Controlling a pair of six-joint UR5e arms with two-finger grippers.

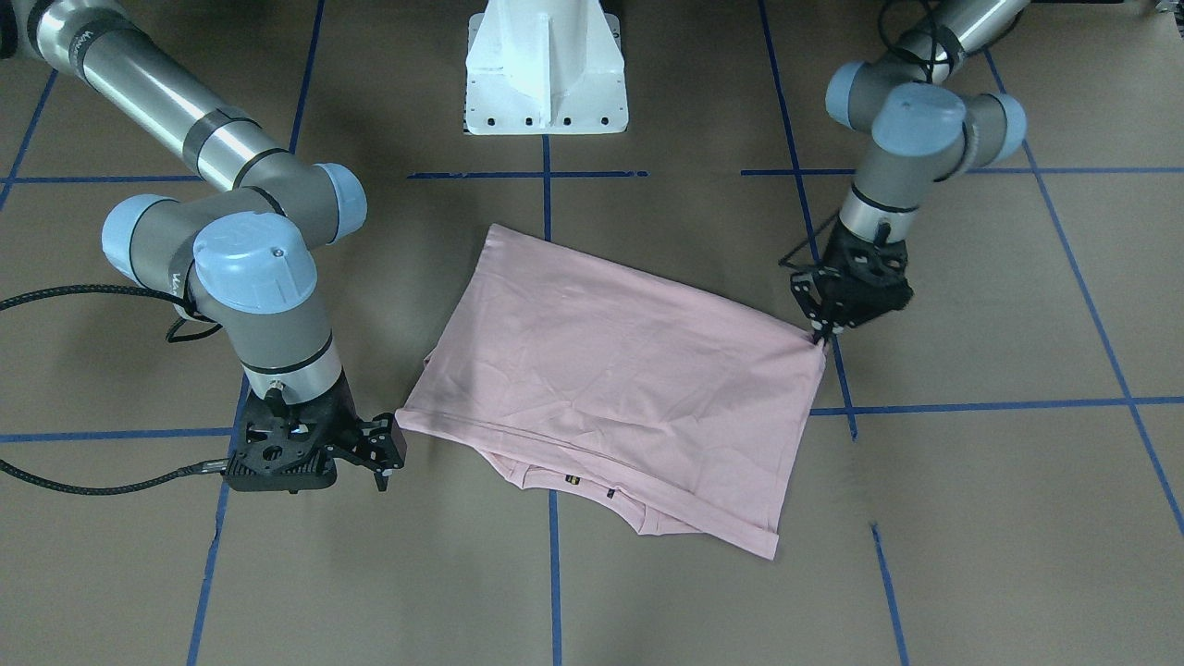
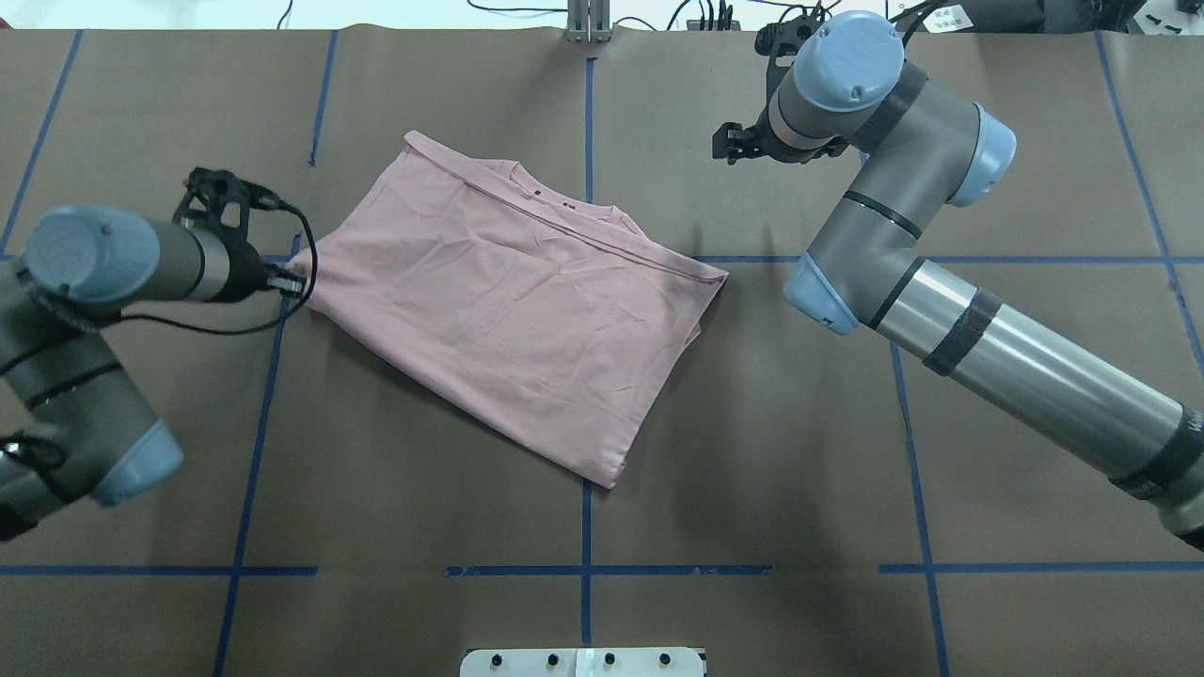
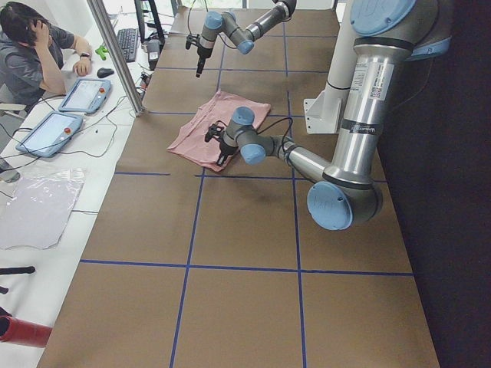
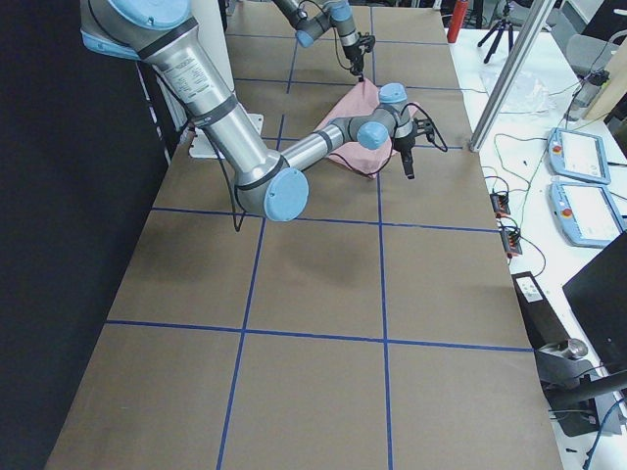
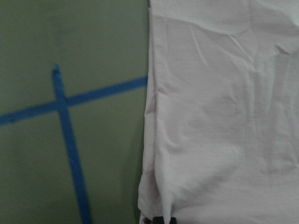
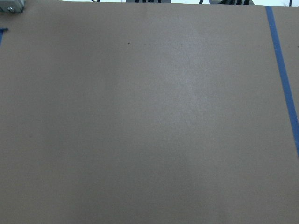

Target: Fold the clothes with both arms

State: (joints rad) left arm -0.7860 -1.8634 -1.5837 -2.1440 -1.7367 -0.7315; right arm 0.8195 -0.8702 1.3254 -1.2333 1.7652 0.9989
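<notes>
You had the pale pink T-shirt (image 1: 610,370) lying folded over in the middle of the desk (image 1: 971,555), skewed to the blue tape lines (image 1: 971,404), with a small label in sight near its lower fold. The left hand (image 1: 821,335), at centre right of the front-facing view, was pinched shut on the shirt's corner. Its wrist camera showed cloth gathered into the dark fingertips (image 5: 161,220) at the bottom edge of the frame. The right hand (image 1: 387,458), at lower left of the front-facing view, sat just beside the opposite corner. Its jaws looked parted, though the angle was poor. Its own camera saw only bare brown desk, so it carried nothing.

I judged the step in hand to be straightening the shirt on the desk, with the left hand alone dragging it by its corner. To do that well, you needed the left hand to stay low and keep its hold on the corner. Several edges were stacked along the shirt's bottom side, and a shallow pinch would catch only the top one. The left hand then ought to let go, leaving the shirt flat.

The likeliest hindrance was the shirt's own skew. The white pedestal (image 1: 546,74) stood at top centre, well apart from the shirt. In the left-side view a person (image 3: 34,57) sat at upper left beside teach pendants (image 3: 84,93).
</notes>
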